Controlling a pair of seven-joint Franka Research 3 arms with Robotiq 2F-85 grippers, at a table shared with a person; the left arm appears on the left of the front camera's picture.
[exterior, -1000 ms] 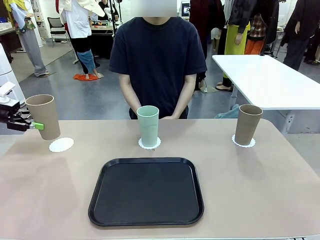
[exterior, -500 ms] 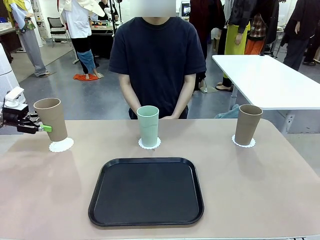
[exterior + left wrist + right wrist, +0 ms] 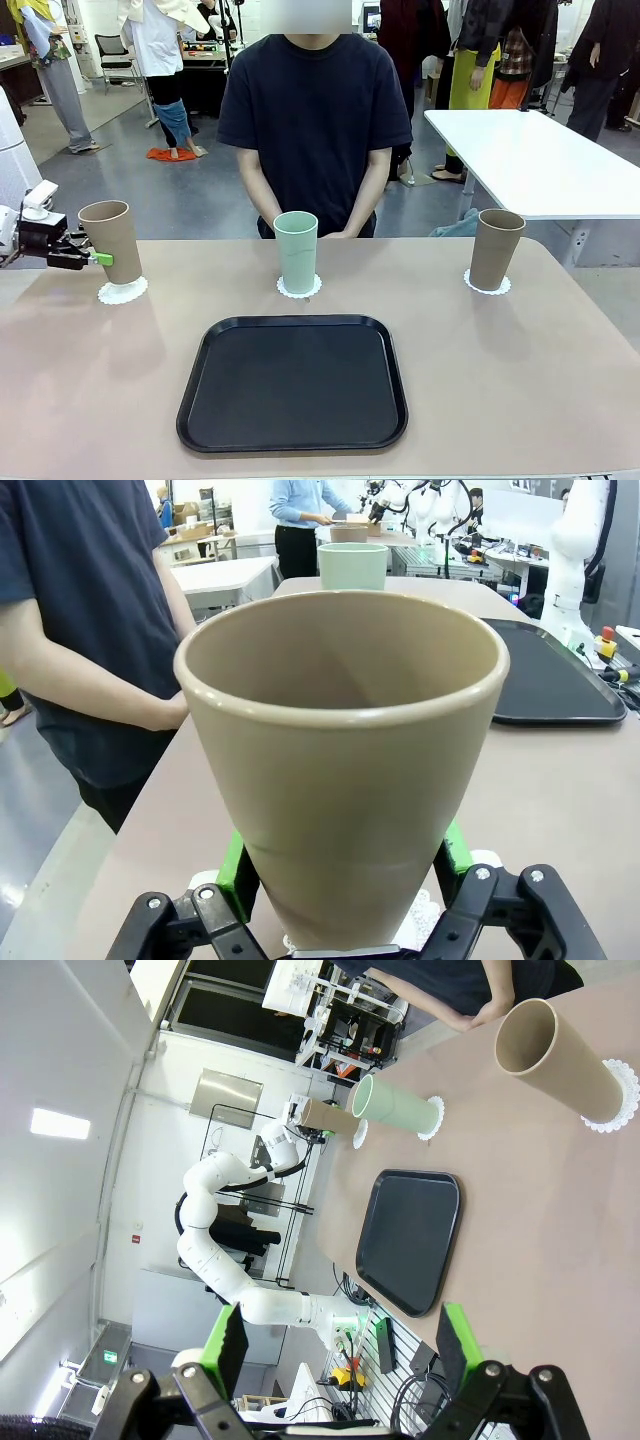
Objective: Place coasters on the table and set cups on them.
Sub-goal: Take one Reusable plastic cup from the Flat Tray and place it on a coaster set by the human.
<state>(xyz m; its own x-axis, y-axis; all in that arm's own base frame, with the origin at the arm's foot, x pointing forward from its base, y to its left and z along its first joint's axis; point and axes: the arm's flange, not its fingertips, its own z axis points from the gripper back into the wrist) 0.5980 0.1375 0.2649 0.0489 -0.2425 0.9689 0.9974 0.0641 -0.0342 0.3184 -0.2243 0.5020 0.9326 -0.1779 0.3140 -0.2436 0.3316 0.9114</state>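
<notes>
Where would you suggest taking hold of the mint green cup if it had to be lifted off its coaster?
Grip the mint green cup around its mid wall, coming in level from the tray side. It stands upright on its coaster, tapering downward with no handle, so opposing pads on the wall should hold best; the person stands close behind it.

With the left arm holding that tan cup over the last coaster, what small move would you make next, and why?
Probably lower it slightly, then release. The left gripper is shut on the tan cup, whose base sits at the coaster; contact is unclear.
</notes>
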